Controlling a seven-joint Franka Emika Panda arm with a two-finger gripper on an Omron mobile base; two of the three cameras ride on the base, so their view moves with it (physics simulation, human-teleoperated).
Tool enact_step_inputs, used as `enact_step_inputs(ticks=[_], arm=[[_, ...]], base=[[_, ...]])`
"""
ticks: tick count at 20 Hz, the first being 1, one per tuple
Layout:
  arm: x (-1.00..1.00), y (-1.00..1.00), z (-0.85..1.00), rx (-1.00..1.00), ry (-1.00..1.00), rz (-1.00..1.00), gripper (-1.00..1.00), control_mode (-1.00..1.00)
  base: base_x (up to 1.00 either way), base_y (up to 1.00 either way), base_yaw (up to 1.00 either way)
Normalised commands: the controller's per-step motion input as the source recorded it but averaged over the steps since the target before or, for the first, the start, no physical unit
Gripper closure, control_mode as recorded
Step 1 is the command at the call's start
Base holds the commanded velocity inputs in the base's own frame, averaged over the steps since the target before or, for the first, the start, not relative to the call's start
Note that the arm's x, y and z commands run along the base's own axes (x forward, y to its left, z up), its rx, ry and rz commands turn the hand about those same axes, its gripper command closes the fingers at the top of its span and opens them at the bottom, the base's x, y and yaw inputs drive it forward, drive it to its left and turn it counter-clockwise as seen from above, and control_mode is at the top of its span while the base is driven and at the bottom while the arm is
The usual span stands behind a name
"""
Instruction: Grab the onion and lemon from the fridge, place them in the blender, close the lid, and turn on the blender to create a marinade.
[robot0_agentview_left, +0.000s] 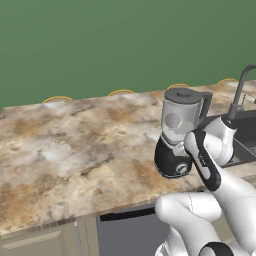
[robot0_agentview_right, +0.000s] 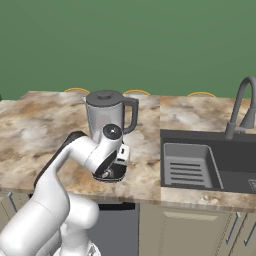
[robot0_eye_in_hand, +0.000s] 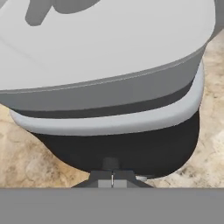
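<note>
The blender (robot0_agentview_left: 176, 135) stands on the counter beside the sink, its dark lid (robot0_agentview_left: 181, 94) seated on the translucent jar. Through the jar wall I see the pale onion (robot0_agentview_left: 172, 120) and the yellow-green lemon (robot0_agentview_left: 186, 128). My gripper (robot0_eye_in_hand: 112, 180) is shut, its tips pressed together right at the small knob (robot0_eye_in_hand: 110, 164) on the blender's black base (robot0_eye_in_hand: 131, 146). From the right, the gripper (robot0_agentview_right: 116, 167) sits low against the front of the blender (robot0_agentview_right: 106, 122), under the lid (robot0_agentview_right: 104, 96). The fridge is out of view.
A dark sink (robot0_agentview_right: 200, 165) with a curved faucet (robot0_agentview_right: 240, 107) lies just right of the blender. The marbled counter (robot0_agentview_left: 75, 145) stretches left, backed by a green wall. My forearm (robot0_agentview_left: 202, 160) crosses in front of the blender base.
</note>
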Motion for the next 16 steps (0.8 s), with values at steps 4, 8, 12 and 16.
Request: enact_step_inputs(ticks=[4,8,12,16], arm=[[0.0,0.0,-0.15,-0.02,0.0,0.0,1.0,-1.0],[0.0,0.01,-0.31,-0.05,0.0,0.0,1.0,-1.0],[0.0,0.03,-0.22,-0.04,0.0,0.0,1.0,-1.0],[0.0,0.09,-0.08,-0.02,0.0,0.0,1.0,-1.0]], base=[[0.0,0.0,0.0],[0.0,0.0,0.0],[0.0,0.0,0.0],[0.0,0.0,0.0]])
